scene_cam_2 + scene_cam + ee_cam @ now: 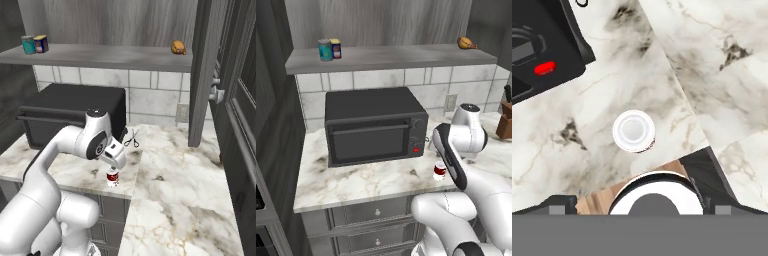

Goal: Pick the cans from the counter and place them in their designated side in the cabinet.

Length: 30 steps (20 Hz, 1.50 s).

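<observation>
White robot arm fills the foreground, its tool (114, 161) hanging directly above the red can (113, 177) with fingers spread apart, gripping nothing. That can stands upright near the front edge of the marble counter (356, 182), right of the black microwave (375, 125). On the cabinet shelf (391, 57), the yellow-topped can (335, 48) already sits beside a teal can (325, 50). Judging by this, half remains.

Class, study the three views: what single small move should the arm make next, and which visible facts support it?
Probably lower straight down over the red can. It stands upright on the counter near the front edge, the hand view looks down on its white top almost centred, and the gripper hangs just above it, open and holding nothing. The yellow-topped can already sits on the cabinet shelf.
</observation>
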### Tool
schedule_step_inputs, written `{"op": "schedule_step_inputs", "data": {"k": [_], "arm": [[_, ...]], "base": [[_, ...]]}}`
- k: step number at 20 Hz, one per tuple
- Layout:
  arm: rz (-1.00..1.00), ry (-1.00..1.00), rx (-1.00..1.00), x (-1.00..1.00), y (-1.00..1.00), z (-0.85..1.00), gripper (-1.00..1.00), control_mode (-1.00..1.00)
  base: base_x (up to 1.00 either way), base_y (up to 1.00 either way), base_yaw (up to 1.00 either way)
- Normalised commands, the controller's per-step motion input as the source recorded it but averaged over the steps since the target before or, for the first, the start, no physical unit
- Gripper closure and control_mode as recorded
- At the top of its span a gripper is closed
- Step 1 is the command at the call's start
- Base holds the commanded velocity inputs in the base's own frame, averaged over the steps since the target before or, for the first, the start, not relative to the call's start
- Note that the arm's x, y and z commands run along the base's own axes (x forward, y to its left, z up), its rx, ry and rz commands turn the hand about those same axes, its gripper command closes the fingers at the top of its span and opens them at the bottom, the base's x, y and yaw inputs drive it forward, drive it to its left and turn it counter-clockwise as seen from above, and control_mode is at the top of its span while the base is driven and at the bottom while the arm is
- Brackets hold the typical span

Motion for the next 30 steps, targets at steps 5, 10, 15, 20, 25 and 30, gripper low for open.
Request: {"op": "schedule_step_inputs", "data": {"k": [5, 10, 15, 20, 25, 30], "arm": [[0.00, 0.00, 0.00, 0.14, -0.01, -0.15, -1.00, -1.00], [0.00, 0.00, 0.00, 0.14, -0.02, -0.12, -1.00, -1.00], [0.00, 0.00, 0.00, 0.14, -0.01, -0.14, -1.00, -1.00], [0.00, 0.00, 0.00, 0.08, -0.02, -0.14, -1.00, -1.00], [0.00, 0.00, 0.00, 0.00, -0.06, -0.12, -1.00, -1.00], [0.00, 0.01, 0.00, 0.04, -0.03, -0.13, -1.00, -1.00]], "base": [[0.00, 0.00, 0.00], [0.00, 0.00, 0.00], [0.00, 0.00, 0.00], [0.00, 0.00, 0.00], [0.00, 0.00, 0.00], [0.00, 0.00, 0.00]]}}
